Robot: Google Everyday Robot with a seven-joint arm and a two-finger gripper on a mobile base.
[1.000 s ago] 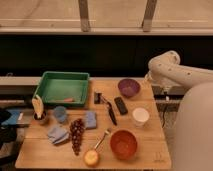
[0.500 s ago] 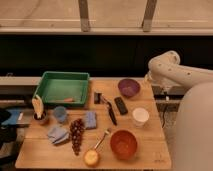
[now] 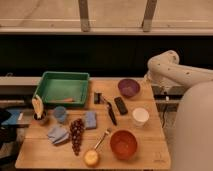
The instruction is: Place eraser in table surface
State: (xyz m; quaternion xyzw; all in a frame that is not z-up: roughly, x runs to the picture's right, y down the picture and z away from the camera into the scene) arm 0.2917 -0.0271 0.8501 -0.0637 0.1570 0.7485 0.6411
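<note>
Black and oblong, the eraser is found lying flat on the table surface, just beside the black-handled utensil and near the white cup. No shift is noted over the last second: eraser and arm are placed as before, so the placing is judged either finished or not begun. The gripper is taken, perhaps, to be tucked under the white arm by the table's far right corner, well apart from the eraser; its state cannot be told. Counted: one eraser, two utensils, one green tray, two bowls, namely the purple bowl and the orange bowl, and two cups, the second being the blue cup.
</note>
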